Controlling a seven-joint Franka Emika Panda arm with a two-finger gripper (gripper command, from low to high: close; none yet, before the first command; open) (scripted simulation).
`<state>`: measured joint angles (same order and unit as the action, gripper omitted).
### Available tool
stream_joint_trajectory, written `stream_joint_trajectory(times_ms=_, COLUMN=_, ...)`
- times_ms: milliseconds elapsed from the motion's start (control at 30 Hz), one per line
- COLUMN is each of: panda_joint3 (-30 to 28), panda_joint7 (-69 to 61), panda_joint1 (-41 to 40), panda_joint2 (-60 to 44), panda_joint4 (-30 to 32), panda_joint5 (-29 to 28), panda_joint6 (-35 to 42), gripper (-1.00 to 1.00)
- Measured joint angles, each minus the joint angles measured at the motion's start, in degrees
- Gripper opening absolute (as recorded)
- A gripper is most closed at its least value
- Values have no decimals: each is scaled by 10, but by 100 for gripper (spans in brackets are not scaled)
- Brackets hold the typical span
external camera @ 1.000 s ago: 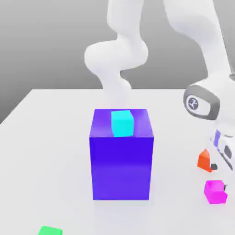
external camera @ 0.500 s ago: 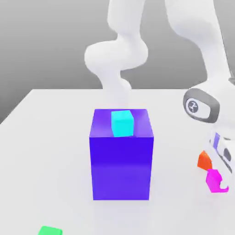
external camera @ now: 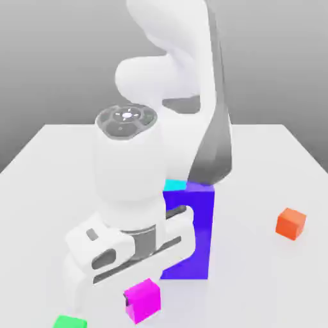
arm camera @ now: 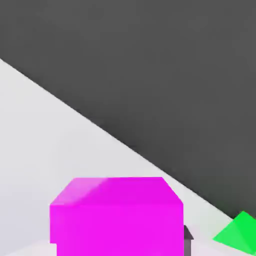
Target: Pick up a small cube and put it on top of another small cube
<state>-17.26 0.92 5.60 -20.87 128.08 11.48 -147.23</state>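
The small magenta-pink cube point(external camera: 143, 300) hangs low at the front of the table, left of centre in the exterior view, with my gripper point(external camera: 136, 296) shut on it. In the hand view this cube point(arm camera: 116, 217) fills the space between the fingers, and one dark fingertip point(arm camera: 188, 234) shows at its side. A small green cube point(external camera: 69, 322) lies on the table close by, towards the exterior view's left; the hand view shows the green cube point(arm camera: 240, 232) too. The cyan small cube point(external camera: 174, 185) sits on the big blue-violet block point(external camera: 194, 238), mostly hidden behind my arm.
An orange small cube point(external camera: 291, 223) rests on the white table point(external camera: 51, 173) at the exterior view's right. My arm's large white body stands in front of the blue-violet block. The table's front edge is just beyond the green cube.
The arm has swung from the exterior view's right, across the front of the blue-violet block, to the front left, carrying the magenta-pink cube with it. The orange cube now stands uncovered.
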Motion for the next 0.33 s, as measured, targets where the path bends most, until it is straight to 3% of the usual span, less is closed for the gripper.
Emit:
stream_joint_trajectory(times_ms=33, panda_joint3=2, panda_joint7=-4, panda_joint1=-22, panda_joint2=-31, panda_joint4=-14, panda_joint5=20, panda_joint6=-15, gripper=-100)
stream_joint_trajectory(times_ms=67, panda_joint3=3, panda_joint7=-7, panda_joint1=-33, panda_joint2=-48, panda_joint4=-22, panda_joint5=32, panda_joint6=-24, gripper=100)
stream_joint_trajectory(times_ms=333, panda_joint3=-6, panda_joint7=2, panda_joint1=-34, panda_joint2=-36, panda_joint4=-26, panda_joint5=25, panda_joint6=-10, gripper=100)
